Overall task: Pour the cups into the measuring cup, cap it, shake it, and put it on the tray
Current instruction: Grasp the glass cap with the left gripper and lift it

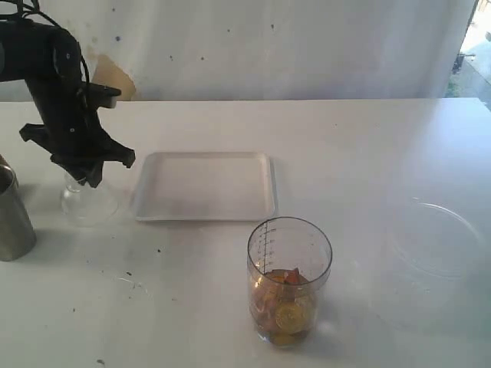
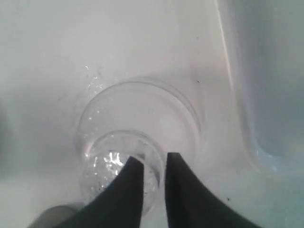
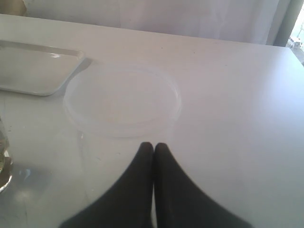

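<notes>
The clear dome-shaped cap stands on the table just left of the white tray. My left gripper points down onto it. In the left wrist view one finger sits inside the narrow neck of the cap and the other outside, and the left gripper is closing on the neck's wall. The measuring cup stands uncapped near the front, with orange and yellow pieces in its bottom. The steel tumbler stands at the far left edge. The wooden cup is out of view. My right gripper is shut and empty.
A wide unmarked clear container sits at the right, directly ahead of the right gripper in the right wrist view. The tray's rim runs close beside the cap. The tray corner shows beyond the container.
</notes>
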{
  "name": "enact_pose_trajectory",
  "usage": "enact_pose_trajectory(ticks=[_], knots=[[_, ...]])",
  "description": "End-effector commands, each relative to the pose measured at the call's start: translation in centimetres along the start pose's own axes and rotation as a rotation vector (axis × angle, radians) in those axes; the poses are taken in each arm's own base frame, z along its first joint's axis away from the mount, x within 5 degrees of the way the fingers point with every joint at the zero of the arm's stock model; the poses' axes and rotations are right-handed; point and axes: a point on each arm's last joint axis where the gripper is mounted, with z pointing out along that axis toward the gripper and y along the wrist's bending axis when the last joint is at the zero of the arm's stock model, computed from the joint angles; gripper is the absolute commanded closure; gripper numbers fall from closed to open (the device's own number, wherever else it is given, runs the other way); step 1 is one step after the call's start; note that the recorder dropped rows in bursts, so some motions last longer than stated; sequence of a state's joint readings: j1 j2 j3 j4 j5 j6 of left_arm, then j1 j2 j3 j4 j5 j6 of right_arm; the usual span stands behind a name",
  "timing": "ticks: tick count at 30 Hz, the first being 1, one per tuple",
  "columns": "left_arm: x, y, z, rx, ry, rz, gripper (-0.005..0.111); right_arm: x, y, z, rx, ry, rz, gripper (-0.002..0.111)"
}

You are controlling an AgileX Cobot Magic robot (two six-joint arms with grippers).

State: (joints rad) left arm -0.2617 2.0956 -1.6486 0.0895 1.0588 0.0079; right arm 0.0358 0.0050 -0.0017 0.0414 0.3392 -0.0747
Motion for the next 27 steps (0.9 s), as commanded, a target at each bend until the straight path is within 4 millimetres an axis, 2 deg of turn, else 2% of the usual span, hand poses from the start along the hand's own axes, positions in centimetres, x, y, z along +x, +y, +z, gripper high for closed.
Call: enact_pose_trajectory(ticks=[1,4,6,9,12,13,14,15,18,19,20,21,24,27], knots=[[0.1,-0.4,-1.1,0.002,-0.009,0.095,0.106,0.0,0.0,0.0,-0.002,-0.005,-0.005,0.108],[-0.5,-0.9,-5.5,-0.023,-0.063,0.118,0.107,0.0,0.0,0.0,-0.002,-0.005,-0.005,0.108],[-0.8,-2.6,-9.0,-0.006,-0.118,0.147,0.107,0.0,0.0,0.0,-0.002,-0.005,-0.005,0.108],[-1.1,-5.3,-12.4,0.023,-0.22,0.224,0.107,0.0,0.0,0.0,-0.002,-0.005,-0.005,0.108],[-0.1,-9.0,-16.3,0.088,-0.321,0.315,0.107,0.0,0.0,0.0,-0.002,-0.005,-0.005,0.108],[0.8,-10.9,-17.8,0.127,-0.355,0.381,0.107,0.0,0.0,0.0,-0.002,-0.005,-0.005,0.108],[1.3,-11.7,-18.7,0.149,-0.375,0.401,0.107,0.0,0.0,0.0,-0.002,-0.005,-0.005,0.108],[2.6,-13.7,-20.3,0.204,-0.403,0.445,0.107,0.0,0.0,0.0,-0.002,-0.005,-0.005,0.108],[5.2,-17.0,-21.6,0.256,-0.407,0.537,0.107,0.0,0.0,0.0,-0.002,-0.005,-0.005,0.108],[6.7,-19.0,-21.8,0.278,-0.396,0.594,0.107,0.0,0.0,0.0,-0.002,-0.005,-0.005,0.108],[7.4,-19.8,-22.0,0.287,-0.394,0.62,0.107,0.0,0.0,0.0,-0.002,-0.005,-0.005,0.108],[8.9,-22.0,-22.1,0.308,-0.383,0.686,0.107,0.0,0.0,0.0,-0.002,-0.005,-0.005,0.108],[11.9,-25.8,-22.5,0.319,-0.377,0.806,0.107,0.0,0.0,0.0,-0.002,-0.005,-0.005,0.108],[13.0,-27.0,-22.8,0.286,-0.389,0.826,0.107,0.0,0.0,0.0,-0.002,-0.005,-0.005,0.108]])
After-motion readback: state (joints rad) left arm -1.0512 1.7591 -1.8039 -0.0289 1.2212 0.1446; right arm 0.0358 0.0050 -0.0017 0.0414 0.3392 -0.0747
